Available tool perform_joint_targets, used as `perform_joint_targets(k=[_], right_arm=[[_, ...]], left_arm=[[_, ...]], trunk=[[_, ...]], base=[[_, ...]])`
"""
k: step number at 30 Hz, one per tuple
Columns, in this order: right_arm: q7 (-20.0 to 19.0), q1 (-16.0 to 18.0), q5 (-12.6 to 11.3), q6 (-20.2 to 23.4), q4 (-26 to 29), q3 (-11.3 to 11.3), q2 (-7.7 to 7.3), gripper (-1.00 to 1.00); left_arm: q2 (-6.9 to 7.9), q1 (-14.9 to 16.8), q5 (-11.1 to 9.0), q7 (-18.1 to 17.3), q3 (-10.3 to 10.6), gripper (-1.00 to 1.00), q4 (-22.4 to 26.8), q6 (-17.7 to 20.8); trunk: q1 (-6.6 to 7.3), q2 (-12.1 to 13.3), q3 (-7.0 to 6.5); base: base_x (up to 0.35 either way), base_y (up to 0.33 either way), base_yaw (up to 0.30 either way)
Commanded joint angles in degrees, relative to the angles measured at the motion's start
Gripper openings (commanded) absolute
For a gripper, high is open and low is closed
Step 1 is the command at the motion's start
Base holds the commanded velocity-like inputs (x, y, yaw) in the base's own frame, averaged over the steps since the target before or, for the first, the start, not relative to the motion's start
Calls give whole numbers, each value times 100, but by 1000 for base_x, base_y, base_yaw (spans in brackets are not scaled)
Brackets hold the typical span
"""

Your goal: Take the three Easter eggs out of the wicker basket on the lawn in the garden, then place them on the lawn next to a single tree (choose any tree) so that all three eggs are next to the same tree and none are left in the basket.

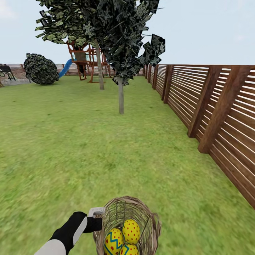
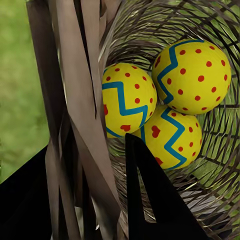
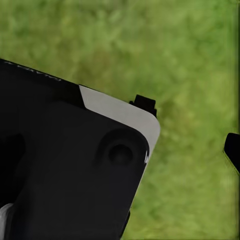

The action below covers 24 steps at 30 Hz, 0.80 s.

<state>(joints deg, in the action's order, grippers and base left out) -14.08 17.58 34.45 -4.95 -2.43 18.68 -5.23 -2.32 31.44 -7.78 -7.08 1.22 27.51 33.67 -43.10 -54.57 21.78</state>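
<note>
While my left gripper [image 2: 95, 190] clamps the wicker basket [image 1: 148, 217] rim at near centre, three Easter eggs [image 1: 124, 237] sit inside; my right gripper's [image 3: 190, 125] jaws I cannot tell; a tree [image 1: 121, 95] stands far ahead.

Easter eggs [image 1: 123, 239]: three | wicker basket [image 1: 148, 219]: one | pale-trunked trees [image 1: 121, 95]: two | round bush [image 1: 40, 69]: one | play set [image 1: 85, 60]: one | slat fence [image 1: 212, 106]: one

Open lawn [image 1: 71, 148] left unobstructed ahead, passage bounded on the right by the slatted fence [image 1: 219, 117], tree [image 1: 121, 95] trunk met further on, wicker basket [image 1: 148, 219] mouth left uncovered.
</note>
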Motion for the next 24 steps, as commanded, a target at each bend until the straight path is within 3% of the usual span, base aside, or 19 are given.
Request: perform_joint_targets(k=[1, 9, 15, 24], right_arm=[[-1, 12, 44, -33, -20, 48, -5, 100], [-7, 9, 19, -33, -12, 48, -8, 100], [-7, 10, 17, -33, -12, 48, -7, 100], [-7, 11, 57, -33, -15, 48, 4, 100]], left_arm=[[3, 3, -109, 12, 10, -100, 9, 35], [1, 3, -109, 13, 10, -100, 9, 35], [0, 3, -109, 9, 10, -100, 9, 35], [3, 3, -109, 13, 10, -100, 9, 35]], trunk=[[-4, -4, 6], [-4, -4, 6], [-4, -4, 6], [-4, -4, 6]], base=[[322, 0, 0], [322, 0, 6], [322, 0, 211], [322, 0, 5]])
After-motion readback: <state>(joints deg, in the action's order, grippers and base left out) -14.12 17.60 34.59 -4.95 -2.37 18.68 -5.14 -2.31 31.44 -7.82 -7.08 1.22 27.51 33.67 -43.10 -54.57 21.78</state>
